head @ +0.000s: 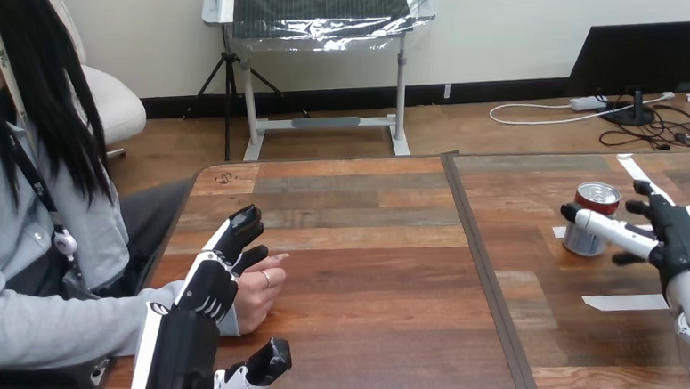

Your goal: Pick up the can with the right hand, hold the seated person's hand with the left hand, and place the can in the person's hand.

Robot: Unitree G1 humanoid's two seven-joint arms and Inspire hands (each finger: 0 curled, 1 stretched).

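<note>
Red-topped can (598, 198) stands by the right hand (683, 239), label unreadable.

The wooden table (372, 273) (two tops joined along a dark seam) carries a can (597, 201) upright at the frame's right, white tape strips (623, 302) near it, and the person's hand (257, 293) at lower left.

Red-and-silver can (592, 220), brown wood-grain table (372, 273)

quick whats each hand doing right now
Left hand: open, fingers straight alongside the person's hand, not curled round it.
Right hand: open, fingers spread at the can, not closed on it.
</note>
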